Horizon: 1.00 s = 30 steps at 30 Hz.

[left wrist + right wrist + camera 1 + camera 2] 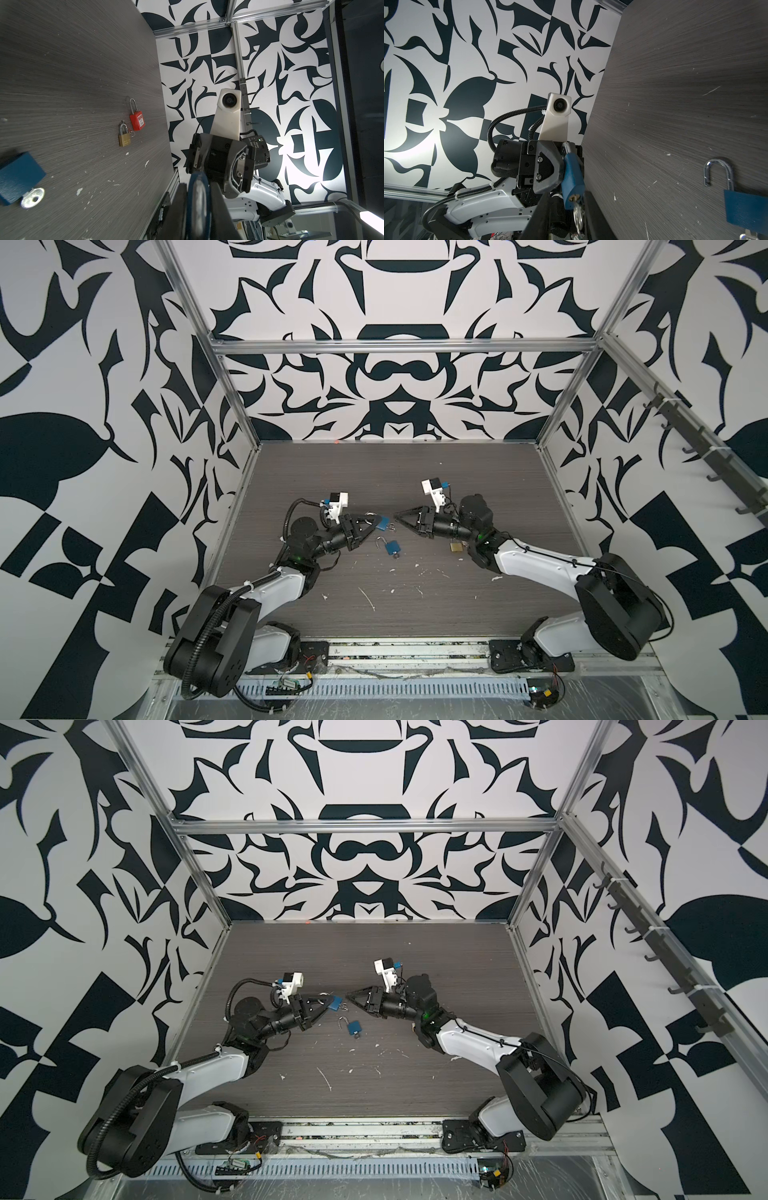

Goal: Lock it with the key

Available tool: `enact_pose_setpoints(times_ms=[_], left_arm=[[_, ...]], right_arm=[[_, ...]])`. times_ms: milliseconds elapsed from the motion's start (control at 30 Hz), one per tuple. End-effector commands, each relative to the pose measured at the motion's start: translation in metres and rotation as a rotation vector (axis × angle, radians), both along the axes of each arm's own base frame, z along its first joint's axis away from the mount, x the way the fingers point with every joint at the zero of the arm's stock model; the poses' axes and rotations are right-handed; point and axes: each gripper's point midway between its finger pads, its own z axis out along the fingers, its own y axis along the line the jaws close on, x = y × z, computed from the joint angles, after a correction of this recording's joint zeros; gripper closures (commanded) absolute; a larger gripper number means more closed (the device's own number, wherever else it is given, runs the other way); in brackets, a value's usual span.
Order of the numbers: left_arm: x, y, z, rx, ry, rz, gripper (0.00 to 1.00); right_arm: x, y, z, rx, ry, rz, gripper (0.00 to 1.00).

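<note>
My left gripper (376,524) (198,187) is shut on a blue padlock (383,524) (335,1004), held above the table with its keyhole end facing the right arm. In the right wrist view this padlock (572,178) has a silver key (578,214) sticking out of its keyhole, with a ring on it. My right gripper (398,515) (568,195) stands open with one finger on each side of the key. Its fingers (542,218) are still apart, and I see no contact with the key.
A second blue padlock (392,548) (745,209) lies on the table below the grippers, shackle open, with a key in it. A brass padlock (124,137) and a red padlock (137,120) lie together near the right arm. White flecks dot the dark table (374,605).
</note>
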Motion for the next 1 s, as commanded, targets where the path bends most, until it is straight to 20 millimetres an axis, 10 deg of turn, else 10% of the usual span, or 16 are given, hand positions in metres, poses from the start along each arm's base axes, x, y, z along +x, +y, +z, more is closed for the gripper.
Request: enact_pose_setpoints(times_ms=[0, 967], left_arm=[[0.005, -0.002, 0.026, -0.064, -0.078, -0.005, 1.00], [0.005, -0.005, 0.028, -0.089, -0.076, -0.023, 1.00]], right_arm=[[-0.008, 0.001, 0.015, 0.019, -0.062, 0.027, 0.70], [-0.014, 0.020, 0.017, 0.041, -0.077, 0.079, 0.82]])
